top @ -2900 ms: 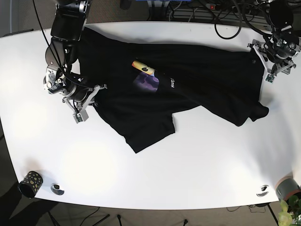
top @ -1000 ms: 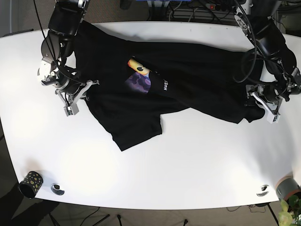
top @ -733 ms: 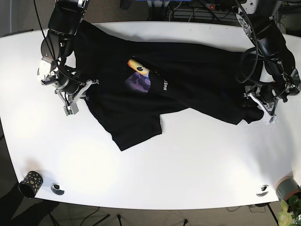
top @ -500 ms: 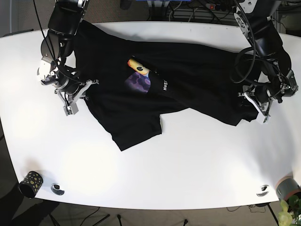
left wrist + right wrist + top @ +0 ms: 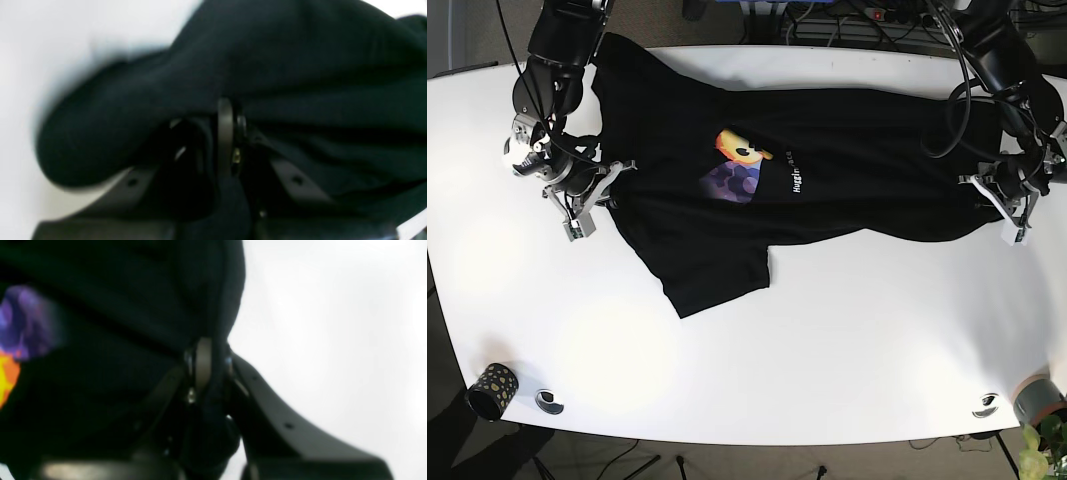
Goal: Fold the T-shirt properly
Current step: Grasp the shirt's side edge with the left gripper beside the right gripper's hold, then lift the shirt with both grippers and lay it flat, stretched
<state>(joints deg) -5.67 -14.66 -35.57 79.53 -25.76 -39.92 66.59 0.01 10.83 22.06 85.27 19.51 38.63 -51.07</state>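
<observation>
Overhead, the black T-shirt (image 5: 827,165) lies stretched across the white table (image 5: 827,350), its print near center. The wrist views reveal both grips: the left end effector (image 5: 230,113), at 3 o'clock, and the right end effector (image 5: 208,355), at 9 o'clock, each pinch dark cloth.

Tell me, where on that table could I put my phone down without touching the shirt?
The white table is bare along its near half, between the T-shirt and the small items at the near corners. It is crowded along the far half, where both grippers pinch the shirt's ends.
</observation>
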